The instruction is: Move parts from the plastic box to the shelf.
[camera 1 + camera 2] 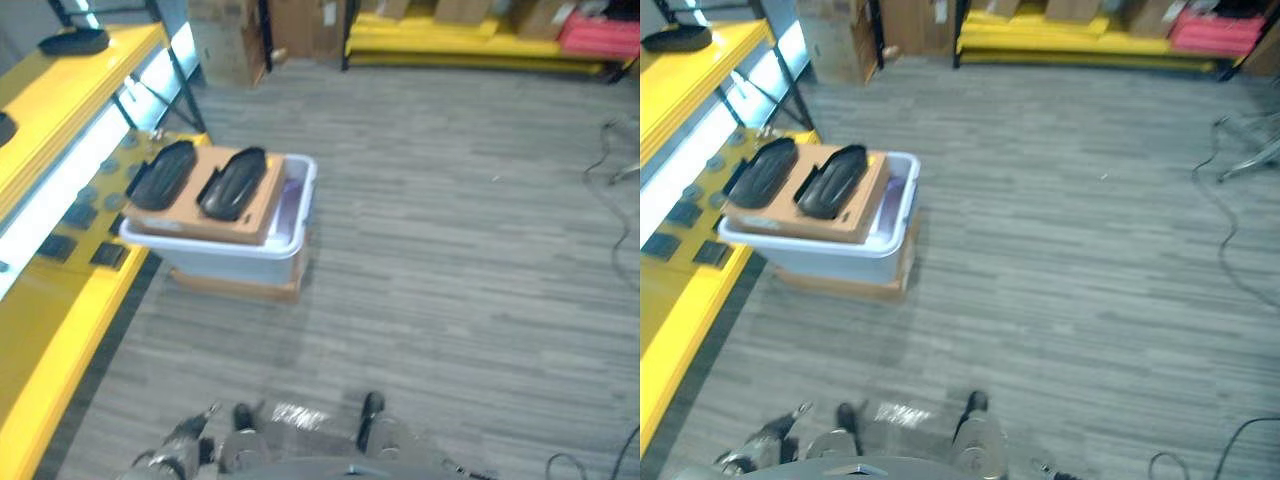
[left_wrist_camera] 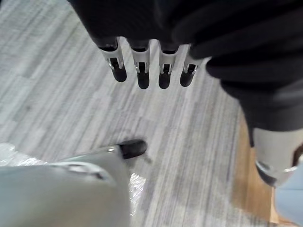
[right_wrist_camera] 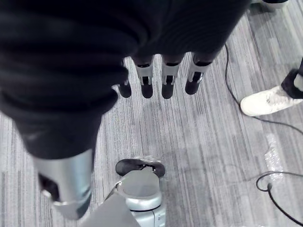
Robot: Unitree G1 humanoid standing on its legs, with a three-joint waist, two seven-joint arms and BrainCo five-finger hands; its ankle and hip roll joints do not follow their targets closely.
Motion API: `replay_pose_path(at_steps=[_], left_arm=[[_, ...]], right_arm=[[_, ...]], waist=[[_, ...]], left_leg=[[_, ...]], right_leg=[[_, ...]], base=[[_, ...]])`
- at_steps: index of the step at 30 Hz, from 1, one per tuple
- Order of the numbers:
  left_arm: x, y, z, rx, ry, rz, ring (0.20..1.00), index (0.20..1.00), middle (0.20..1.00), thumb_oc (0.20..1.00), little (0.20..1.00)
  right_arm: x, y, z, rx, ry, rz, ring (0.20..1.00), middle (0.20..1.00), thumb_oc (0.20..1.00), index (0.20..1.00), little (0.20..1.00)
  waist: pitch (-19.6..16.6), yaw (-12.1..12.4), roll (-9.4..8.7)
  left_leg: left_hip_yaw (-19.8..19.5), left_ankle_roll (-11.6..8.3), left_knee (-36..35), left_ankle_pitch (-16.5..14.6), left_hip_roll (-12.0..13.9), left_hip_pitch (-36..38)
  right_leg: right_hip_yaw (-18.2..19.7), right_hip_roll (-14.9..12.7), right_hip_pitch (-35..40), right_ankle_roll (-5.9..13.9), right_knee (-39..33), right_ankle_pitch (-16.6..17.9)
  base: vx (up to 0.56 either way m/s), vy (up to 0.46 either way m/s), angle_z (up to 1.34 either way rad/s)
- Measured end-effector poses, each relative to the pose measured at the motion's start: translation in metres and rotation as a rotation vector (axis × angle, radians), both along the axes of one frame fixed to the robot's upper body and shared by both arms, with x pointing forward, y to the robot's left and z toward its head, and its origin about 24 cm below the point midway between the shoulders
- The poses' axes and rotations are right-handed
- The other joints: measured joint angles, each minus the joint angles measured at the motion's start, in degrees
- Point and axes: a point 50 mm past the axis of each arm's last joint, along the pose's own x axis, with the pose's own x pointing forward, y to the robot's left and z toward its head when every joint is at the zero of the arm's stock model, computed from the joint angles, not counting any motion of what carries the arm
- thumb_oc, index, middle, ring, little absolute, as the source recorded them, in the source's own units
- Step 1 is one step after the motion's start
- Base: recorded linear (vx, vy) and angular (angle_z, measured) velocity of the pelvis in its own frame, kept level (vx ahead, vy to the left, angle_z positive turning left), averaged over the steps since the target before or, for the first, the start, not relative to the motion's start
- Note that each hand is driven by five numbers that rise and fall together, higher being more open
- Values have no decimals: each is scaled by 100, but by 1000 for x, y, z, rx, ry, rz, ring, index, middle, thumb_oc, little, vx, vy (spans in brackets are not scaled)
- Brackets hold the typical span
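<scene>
A pale plastic box (image 1: 240,258) stands on the floor beside the yellow shelf (image 1: 60,330). A brown cardboard carton (image 1: 268,205) lies across the box's top and carries two black shell-shaped parts (image 1: 160,175) (image 1: 232,183) side by side. Another black part (image 1: 72,42) rests on the shelf's upper level. My left hand (image 2: 142,71) hangs over the grey floor, its fingers straight and holding nothing. My right hand (image 3: 168,75) hangs the same way, fingers straight and empty. Both hands are well short of the box.
The box sits on a flat brown base (image 1: 235,288). Dark square pads (image 1: 108,256) lie on the shelf's lower level. Cardboard boxes (image 1: 228,40) and a second yellow rack (image 1: 470,42) stand at the back. A person's white shoe (image 3: 266,101) is near my right hand.
</scene>
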Motion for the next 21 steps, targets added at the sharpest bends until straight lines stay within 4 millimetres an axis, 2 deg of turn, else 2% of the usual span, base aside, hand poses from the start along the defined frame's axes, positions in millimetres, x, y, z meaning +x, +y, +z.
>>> replay_pose_path(at_steps=[1, 2, 3, 4, 5, 6, 8, 9, 10, 12, 13, 16, 17, 18, 19, 20, 21], left_arm=[[12, 5, 6, 25, -36, -49, 1000, 1000, 1000, 1000, 1000], [9, 5, 5, 29, -33, -59, 1000, 1000, 1000, 1000, 1000], [1, 7, 3, 32, -19, -58, 1000, 1000, 1000, 1000, 1000], [-7, 10, 1, 40, 1, -63, 1000, 1000, 1000, 1000, 1000], [-16, 16, -1, 54, 26, -60, 1000, 1000, 1000, 1000, 1000], [-24, 22, -1, 69, 51, -56, 1000, 1000, 1000, 1000, 1000], [-36, 32, -3, 87, 98, -28, 1000, 1000, 1000, 1000, 1000], [-43, 32, -4, 81, 120, -9, 1000, 1000, 1000, 1000, 1000], [-45, 31, -6, 76, 131, -6, 1000, 1000, 1000, 1000, 1000], [-51, 24, -9, 53, 156, 8, 1000, 1000, 1000, 1000, 1000], [-52, 19, -11, 36, 151, 20, 1000, 1000, 1000, 1000, 1000], [-58, 13, -14, 8, 148, 50, 1000, 1000, 1000, 1000, 1000], [-60, 13, -14, 7, 152, 47, 1000, 1000, 1000, 1000, 1000], [-63, 12, -15, 3, 155, 47, 1000, 1000, 1000, 1000, 1000], [-66, 11, -15, -2, 157, 46, 1000, 1000, 1000, 1000, 1000], [-78, 15, -16, 7, 174, 27, 1000, 1000, 1000, 1000, 1000], [-72, 15, -15, 4, 159, 23, 1000, 1000, 1000, 1000, 1000]], right_arm=[[9, 19, -5, 72, -48, 10, 1000, 1000, 1000, 1000, 1000], [15, 23, -4, 91, -88, 12, 1000, 1000, 1000, 1000, 1000], [15, 26, -4, 105, -102, -18, 1000, 1000, 1000, 1000, 1000], [17, 24, -4, 107, -110, -24, 1000, 1000, 1000, 1000, 1000], [23, 23, -2, 113, -129, -7, 1000, 1000, 1000, 1000, 1000], [25, 24, -1, 122, -140, 1, 1000, 1000, 1000, 1000, 1000], [30, 32, -2, 158, -165, 14, 1000, 1000, 1000, 1000, 1000], [34, 38, -2, 178, -176, 37, 1000, 1000, 1000, 1000, 1000], [36, 42, -2, 187, -183, 63, 1000, 1000, 1000, 1000, 1000], [39, 47, -2, 199, -203, 80, 1000, 1000, 1000, 1000, 1000], [39, 50, -3, 212, -209, 79, 1000, 1000, 1000, 1000, 1000], [25, 55, -8, 224, -168, 75, 1000, 1000, 1000, 1000, 1000], [23, 57, -9, 227, -157, 89, 1000, 1000, 1000, 1000, 1000], [23, 59, -9, 232, -149, 94, 1000, 1000, 1000, 1000, 1000], [24, 60, -9, 234, -150, 101, 1000, 1000, 1000, 1000, 1000], [13, 60, -11, 235, -121, 108, 1000, 1000, 1000, 1000, 1000], [13, 60, -11, 231, -124, 104, 1000, 1000, 1000, 1000, 1000]], waist=[[226, 125, -281], [301, 256, -249], [283, 265, -176], [244, 303, -122], [221, 297, -12], [226, 261, 3], [237, 263, -4], [245, 257, -11], [255, 242, -37], [259, 92, -104], [255, -29, -108], [67, -3, -137], [2, 6, -213], [-49, 63, -253], [-115, 59, -224], [-263, 104, -44], [-270, 89, -46]], left_leg=[[57, 287, 581, -570, -402, -7], [187, 266, 755, -656, -338, 27], [294, 344, 861, -824, -412, 35], [371, 437, 839, -875, -401, 44], [418, 551, 695, -822, -362, 21], [446, 685, 460, -732, -367, 37], [440, 860, -86, -621, -439, 92], [440, 1046, -441, -506, -520, 188], [439, 1106, -614, -465, -598, 248], [413, 1012, -891, -353, -835, 362], [431, 1002, -936, -345, -923, 445], [384, 977, -1063, -328, -936, 511], [385, 934, -1090, -299, -946, 526], [379, 875, -1104, -254, -923, 529], [268, 826, -1132, -220, -882, 545], [150, 638, -1003, -60, -756, 807], [166, 636, -1006, -59, -758, 806]], right_leg=[[110, -458, -10, 120, 267, 351], [73, -649, -77, 44, 565, 472], [121, -649, -156, -64, 492, 928], [83, -624, -220, -42, 450, 1361], [93, -476, -360, 45, 542, 1403], [72, -296, -537, 189, 859, 922], [-89, 134, -597, 209, 1048, 298], [-134, 417, -580, 297, 992, 156], [-179, 536, -567, 365, 893, 106], [-168, 699, -429, 428, 250, 69], [-139, 677, -229, 415, -35, 69], [-47, 765, 147, 317, -225, -61], [-75, 759, 357, 272, -422, -87], [-167, 812, 490, 89, -698, 43], [-215, 923, 647, 25, -917, 106], [-219, 955, 727, -220, -281, -518], [-215, 948, 730, -243, -287, -533]], base=[[94, 351, -12], [34, 232, -36], [19, 164, -47], [28, 150, -44], [42, 140, -34], [56, 155, -22], [51, 91, -24], [94, 8, -34], [115, -19, -29], [126, -76, 8], [121, -99, 36], [88, -52, 29], [86, -37, 13], [97, -32, 7], [124, -32, 4], [97, 19, 9], [17, 86, 7]])
